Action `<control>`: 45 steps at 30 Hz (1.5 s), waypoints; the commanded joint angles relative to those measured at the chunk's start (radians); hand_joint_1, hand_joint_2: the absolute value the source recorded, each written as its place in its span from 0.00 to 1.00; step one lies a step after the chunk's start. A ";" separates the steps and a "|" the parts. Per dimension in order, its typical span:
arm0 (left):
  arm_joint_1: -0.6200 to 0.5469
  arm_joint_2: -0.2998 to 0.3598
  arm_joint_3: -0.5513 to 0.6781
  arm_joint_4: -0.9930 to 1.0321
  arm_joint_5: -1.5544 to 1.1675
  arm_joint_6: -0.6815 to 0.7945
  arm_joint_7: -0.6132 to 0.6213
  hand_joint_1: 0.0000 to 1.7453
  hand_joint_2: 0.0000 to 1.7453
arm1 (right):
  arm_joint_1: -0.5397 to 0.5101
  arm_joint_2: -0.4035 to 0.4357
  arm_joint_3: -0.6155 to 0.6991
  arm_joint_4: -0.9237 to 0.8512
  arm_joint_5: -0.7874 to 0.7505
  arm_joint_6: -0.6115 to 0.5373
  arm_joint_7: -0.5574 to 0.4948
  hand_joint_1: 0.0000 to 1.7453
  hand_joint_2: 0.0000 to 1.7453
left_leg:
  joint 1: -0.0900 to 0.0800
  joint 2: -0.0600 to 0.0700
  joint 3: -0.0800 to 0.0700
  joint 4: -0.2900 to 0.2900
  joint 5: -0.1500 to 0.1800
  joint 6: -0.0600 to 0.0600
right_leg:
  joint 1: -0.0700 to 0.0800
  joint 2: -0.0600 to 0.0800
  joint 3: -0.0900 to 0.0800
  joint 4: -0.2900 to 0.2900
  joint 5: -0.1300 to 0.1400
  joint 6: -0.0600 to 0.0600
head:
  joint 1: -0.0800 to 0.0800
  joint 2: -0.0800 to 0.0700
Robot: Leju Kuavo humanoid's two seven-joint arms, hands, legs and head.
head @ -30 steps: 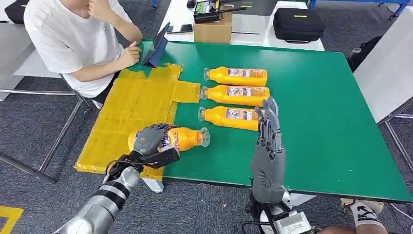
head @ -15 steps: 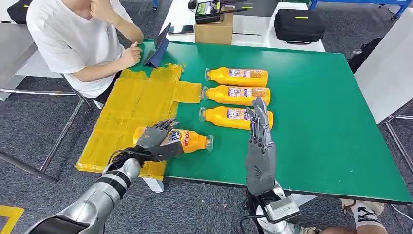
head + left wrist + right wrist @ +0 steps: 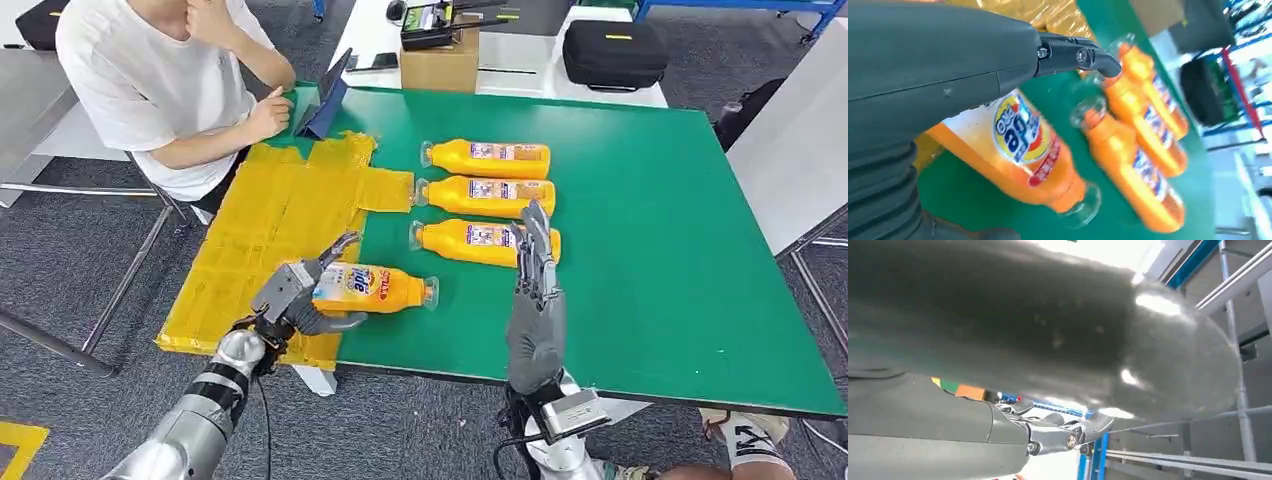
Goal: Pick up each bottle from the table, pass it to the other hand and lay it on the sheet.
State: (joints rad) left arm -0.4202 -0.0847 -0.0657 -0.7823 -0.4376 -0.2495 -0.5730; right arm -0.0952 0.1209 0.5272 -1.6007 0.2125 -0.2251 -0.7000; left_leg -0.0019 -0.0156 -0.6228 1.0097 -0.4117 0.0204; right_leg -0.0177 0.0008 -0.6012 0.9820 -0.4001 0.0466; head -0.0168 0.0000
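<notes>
Orange plastic, that is the bottle point(image 3: 372, 288) I work with now: it lies on its side at the near edge of the green bench point(image 3: 680, 250), its base on the yellow sheet point(image 3: 260, 230) and its clear cap pointing to the right, over the green. My left hand point(image 3: 290, 296) has changed in the last second. Before, its fingers were wrapped over the bottle; now they are spread and lifted, the palm sits behind the bottle's base, and I cannot tell if it touches the base. The bottle has also shifted a little to the right. I judge that this bottle is not yet placed, being only partly on the sheet.

My right hand point(image 3: 535, 290) stands upright, fingers straight and close together, holding nothing. It is just in front of the nearest of three bottles point(image 3: 487, 195) that wait in a row on the bench, right beside the sheet. These three are what remains after this bottle.

At the far left corner a person point(image 3: 150, 80) sits with a hand beside a dark tablet point(image 3: 325, 95). Behind the bench are a cardboard box point(image 3: 437, 62) and a black case point(image 3: 612, 48). Nothing blocks my way to the row.
</notes>
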 commanded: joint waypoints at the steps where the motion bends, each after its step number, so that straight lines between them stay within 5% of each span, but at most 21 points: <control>1: 0.023 -0.012 0.069 -0.073 0.004 -0.011 0.002 0.00 1.00 | -0.034 -0.022 -0.007 0.059 -0.003 -0.002 0.002 0.00 0.00 | 0.002 0.003 0.003 0.000 -0.003 -0.002 | 0.002 0.001 0.003 -0.001 -0.002 -0.003 | 0.000 0.000; 7: 0.115 -0.139 0.143 -0.382 0.465 -0.076 0.093 0.00 1.00 | -0.017 -0.059 0.009 0.009 0.037 -0.118 0.002 0.00 0.00 | 0.002 0.002 0.000 0.001 -0.004 -0.001 | 0.003 0.000 -0.001 0.000 -0.003 -0.002 | 0.000 0.000; 8: 0.139 -0.161 0.133 -0.447 0.566 -0.059 0.102 0.00 1.00 | -0.012 -0.064 -0.004 0.014 0.040 -0.132 0.002 0.00 1.00 | 0.001 0.000 -0.004 0.002 -0.002 -0.001 | 0.002 -0.001 -0.004 0.000 -0.002 -0.001 | 0.000 0.000; 10: 0.191 -0.181 0.114 -0.544 0.698 -0.036 0.118 0.00 1.00 | -0.001 -0.052 -0.075 0.098 0.107 -0.122 0.002 0.00 1.00 | 0.002 0.000 -0.004 0.001 -0.002 0.000 | 0.002 -0.002 -0.004 -0.001 -0.002 -0.001 | 0.000 0.000; 11: 0.237 -0.170 0.091 -0.607 0.742 0.016 0.113 0.00 1.00 | -0.005 -0.066 -0.115 0.161 0.198 -0.049 0.091 0.00 1.00 | 0.001 0.000 -0.005 0.000 -0.001 0.000 | 0.001 0.000 -0.005 -0.002 -0.001 -0.001 | 0.000 0.000; 13: 0.280 -0.155 0.073 -0.661 0.757 0.056 0.093 0.00 1.00 | -0.009 -0.070 -0.185 0.245 0.287 -0.088 0.055 0.00 1.00 | 0.002 0.003 0.000 -0.001 -0.004 -0.001 | 0.002 0.001 0.001 -0.003 -0.002 -0.002 | 0.000 0.000; 23: 0.396 -0.171 0.087 -0.810 0.854 0.070 0.078 0.00 1.00 | -0.157 -0.206 -0.323 0.572 0.644 -0.135 0.247 0.00 1.00 | 0.000 0.003 -0.004 0.000 -0.003 0.001 | 0.001 0.002 -0.004 -0.003 -0.001 -0.001 | 0.000 0.000; 30: 0.393 -0.159 0.040 -0.810 0.798 0.083 0.049 0.00 1.00 | -0.208 -0.213 -0.316 0.613 0.699 -0.142 0.259 0.00 1.00 | 0.000 0.002 -0.003 0.001 -0.004 0.000 | 0.001 0.000 -0.003 -0.002 -0.002 -0.001 | 0.000 0.000; 45: 0.307 -0.152 -0.026 -0.711 0.723 0.113 0.022 0.00 1.00 | -0.491 -0.174 -0.252 1.009 0.724 -0.062 0.280 0.00 1.00 | 0.000 0.002 -0.004 0.000 -0.002 0.001 | 0.000 0.001 -0.004 -0.002 0.000 -0.001 | 0.000 0.000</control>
State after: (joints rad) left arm -0.0484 -0.2518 -0.0588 -1.5919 0.2941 -0.1369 -0.5547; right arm -0.4317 -0.0828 0.2522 -0.8769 0.9842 -0.3166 -0.3967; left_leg -0.0028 -0.0155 -0.6310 1.0104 -0.4124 0.0223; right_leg -0.0182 0.0007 -0.6091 0.9809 -0.3994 0.0481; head -0.0172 0.0000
